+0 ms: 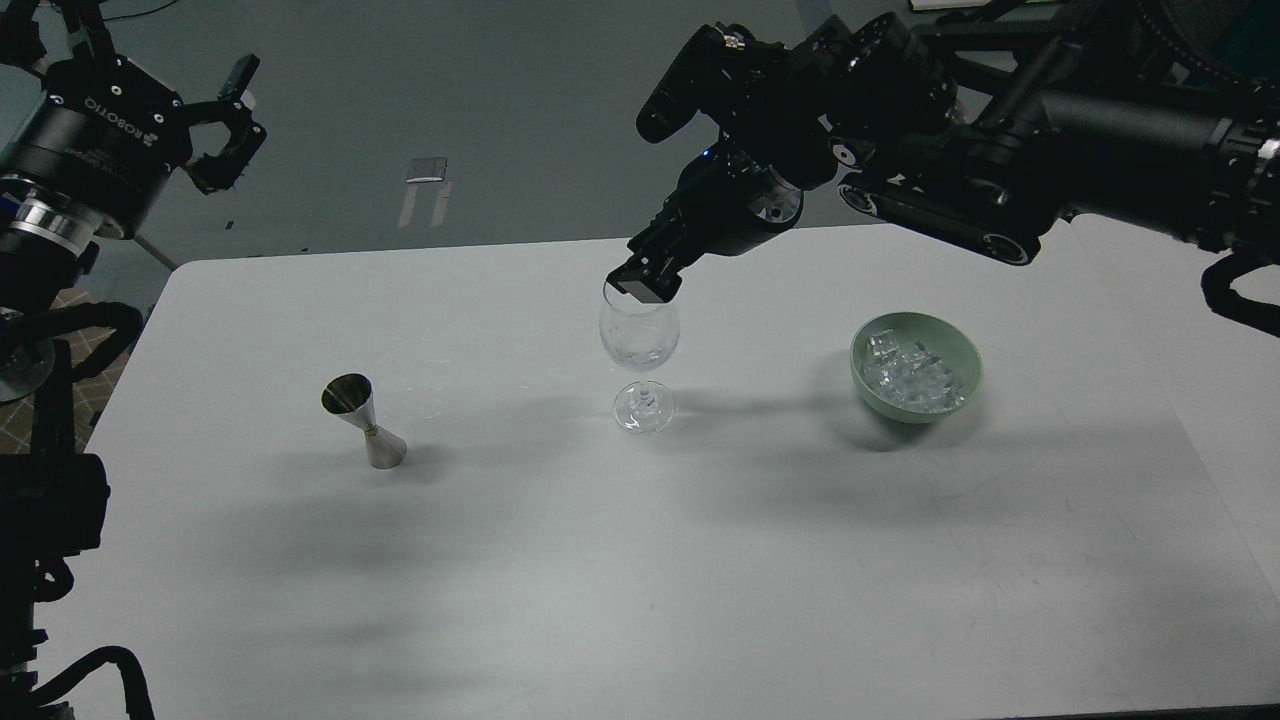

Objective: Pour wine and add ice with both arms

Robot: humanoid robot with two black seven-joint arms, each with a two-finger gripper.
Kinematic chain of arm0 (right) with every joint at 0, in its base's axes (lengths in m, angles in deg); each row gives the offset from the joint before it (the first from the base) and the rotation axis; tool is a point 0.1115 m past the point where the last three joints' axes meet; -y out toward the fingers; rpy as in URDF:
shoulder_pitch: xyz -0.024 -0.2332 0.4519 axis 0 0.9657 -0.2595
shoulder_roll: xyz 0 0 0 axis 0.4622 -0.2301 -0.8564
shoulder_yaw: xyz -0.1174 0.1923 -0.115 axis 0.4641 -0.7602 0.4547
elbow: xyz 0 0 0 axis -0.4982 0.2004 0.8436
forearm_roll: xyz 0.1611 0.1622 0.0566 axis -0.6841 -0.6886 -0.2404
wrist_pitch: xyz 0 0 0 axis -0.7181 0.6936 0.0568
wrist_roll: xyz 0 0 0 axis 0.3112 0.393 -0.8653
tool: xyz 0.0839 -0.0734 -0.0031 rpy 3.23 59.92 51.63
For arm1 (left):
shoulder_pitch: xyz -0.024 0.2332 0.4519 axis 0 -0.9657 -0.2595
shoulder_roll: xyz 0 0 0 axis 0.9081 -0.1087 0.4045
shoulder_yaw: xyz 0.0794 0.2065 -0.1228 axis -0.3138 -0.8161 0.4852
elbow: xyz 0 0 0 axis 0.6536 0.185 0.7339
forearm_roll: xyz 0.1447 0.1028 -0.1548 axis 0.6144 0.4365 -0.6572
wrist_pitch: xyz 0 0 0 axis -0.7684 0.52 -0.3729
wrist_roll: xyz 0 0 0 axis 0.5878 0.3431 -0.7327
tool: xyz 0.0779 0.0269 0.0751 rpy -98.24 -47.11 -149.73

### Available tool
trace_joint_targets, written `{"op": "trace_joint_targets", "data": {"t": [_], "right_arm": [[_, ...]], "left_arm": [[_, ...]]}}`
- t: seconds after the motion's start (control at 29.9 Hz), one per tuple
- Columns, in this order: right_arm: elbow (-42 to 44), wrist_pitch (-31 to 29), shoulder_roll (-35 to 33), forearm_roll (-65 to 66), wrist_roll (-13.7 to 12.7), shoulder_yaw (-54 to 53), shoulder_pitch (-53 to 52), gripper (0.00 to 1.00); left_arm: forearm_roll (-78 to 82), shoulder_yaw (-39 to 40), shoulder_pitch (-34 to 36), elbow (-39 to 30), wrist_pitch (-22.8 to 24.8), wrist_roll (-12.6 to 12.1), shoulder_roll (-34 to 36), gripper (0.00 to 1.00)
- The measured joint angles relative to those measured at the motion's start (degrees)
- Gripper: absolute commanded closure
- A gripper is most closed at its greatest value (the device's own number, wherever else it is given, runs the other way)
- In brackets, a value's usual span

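A clear wine glass (639, 335) stands upright mid-table, with a little clear content low in its bowl; I cannot tell liquid from ice there. My right gripper (640, 286) hangs just over the glass's rim, pointing down and left. Its dark fingers read as one block, so I cannot tell whether they hold anything. The ice (910, 375) is a heap of clear cubes in a pale green bowl (962, 345) to the right. A steel jigger (364, 421) stands to the left. My left gripper (232, 125) is open and empty, high beyond the table's far left corner.
The white table (640, 580) ends at its far edge just behind the glass. The right arm's thick links (930, 190) span above the table's back right. The floor beyond holds a small grey plate (428, 170).
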Motion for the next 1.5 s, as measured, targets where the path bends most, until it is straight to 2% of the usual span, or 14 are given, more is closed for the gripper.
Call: {"op": "trace_joint_targets", "data": {"t": [0.2,0.23,0.27,0.3,0.33,0.37,0.43,0.77,0.84,0.97,1.1,1.3,1.5], "right_arm": [[-0.15,0.0,-0.15,-0.67,0.0,-0.04,-0.15,0.53],[-0.15,0.0,-0.16,-0.7,-0.01,-0.12,-0.16,0.51],[-0.12,0.0,-0.17,-0.72,0.0,-0.26,-0.17,0.44],[-0.07,0.0,-0.25,-0.74,0.0,-0.44,-0.28,0.44],[0.08,0.0,-0.39,-0.75,0.0,-0.68,-0.48,0.32],[0.23,0.0,-0.49,-0.75,-0.01,-0.89,-0.66,0.25],[1.04,0.0,-0.64,-1.15,0.0,-1.93,-1.03,0.02],[10.97,2.92,-2.58,-17.49,-0.01,-11.48,-2.64,0.0],[12.0,5.18,-3.72,-22.49,-0.01,-13.81,-2.2,0.0],[14.48,13.51,-3.95,-32.15,-0.01,-19.71,1.36,0.0],[15.12,19.26,-3.78,-36.53,-0.01,-24.56,5.16,0.0],[15.73,22.86,-3.69,-47.57,-0.01,-36.61,13.69,0.0],[18.28,25.8,0.08,-59.35,-0.01,-47.06,20.81,0.0]], "left_arm": [[0.0,0.0,0.0,0.0,0.0,0.0,0.03,0.02],[0.0,0.0,0.0,0.0,0.0,0.0,0.03,0.02],[0.0,0.0,0.0,0.0,0.0,0.0,0.03,0.02],[0.0,0.0,0.0,0.0,0.0,0.0,0.03,0.02],[0.0,0.0,0.01,0.0,0.0,0.0,0.03,0.02],[0.0,0.0,0.04,0.0,0.0,0.0,0.03,0.02],[0.0,0.0,0.08,0.0,0.0,0.0,0.03,0.02],[-0.52,0.05,1.4,0.01,-0.81,-0.13,-0.33,0.02],[-0.59,0.05,2.36,0.12,-0.94,-0.11,-0.33,0.02],[-0.6,-0.03,3.35,1.23,-2.13,-0.09,-0.33,0.02],[-0.14,-2.07,3.71,4.23,-3.99,-0.02,-0.41,0.02],[0.21,-7.25,4.89,9.06,-3.72,-0.02,0.06,0.02],[1.33,-12.77,12.49,19.08,-3.01,0.61,-0.03,0.02]]}}
